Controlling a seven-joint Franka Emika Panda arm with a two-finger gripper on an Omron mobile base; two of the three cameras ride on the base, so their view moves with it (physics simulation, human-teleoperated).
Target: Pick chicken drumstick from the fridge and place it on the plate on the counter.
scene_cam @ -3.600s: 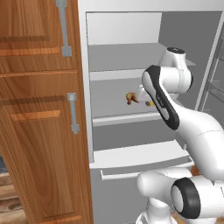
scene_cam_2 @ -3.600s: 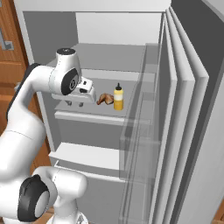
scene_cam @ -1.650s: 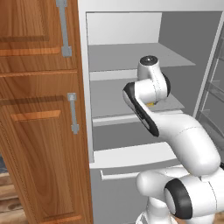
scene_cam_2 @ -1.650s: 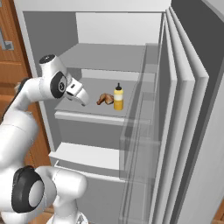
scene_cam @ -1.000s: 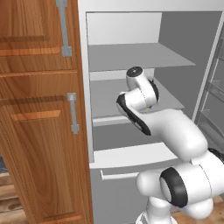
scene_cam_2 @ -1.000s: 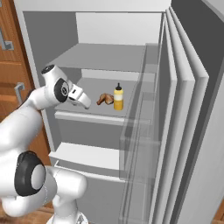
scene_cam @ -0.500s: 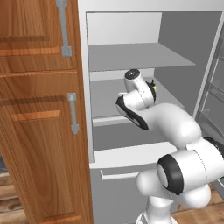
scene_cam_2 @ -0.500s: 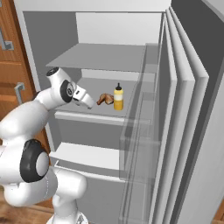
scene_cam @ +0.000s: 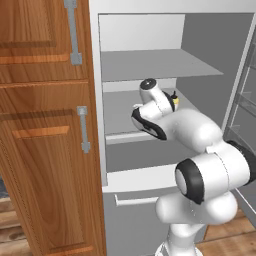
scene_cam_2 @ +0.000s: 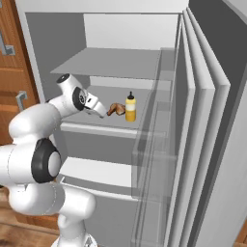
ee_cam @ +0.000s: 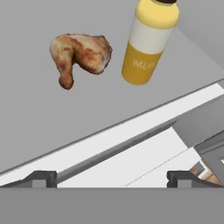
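So the chicken drumstick is a chunky golden-brown piece with darker roasted patches on the skin. It's bent in the middle, and the narrow end tapers down to a small knob pointing toward the camera in the hand view. It's lying flat on the grey middle shelf of the fridge, just beside a yellow squeeze bottle with a white band and a dark cap. The two look close but not touching.

The gripper hangs over the front edge of that shelf. Its two dark tips sit far apart at the bottom corners of the hand view, so it's spread wide with nothing between them. The drumstick is still well ahead of the fingers.

From the right base view the hand is aimed at the drumstick, with the bottle just to the right of it. The left base view shows wooden cabinets with silver handles next to the fridge.
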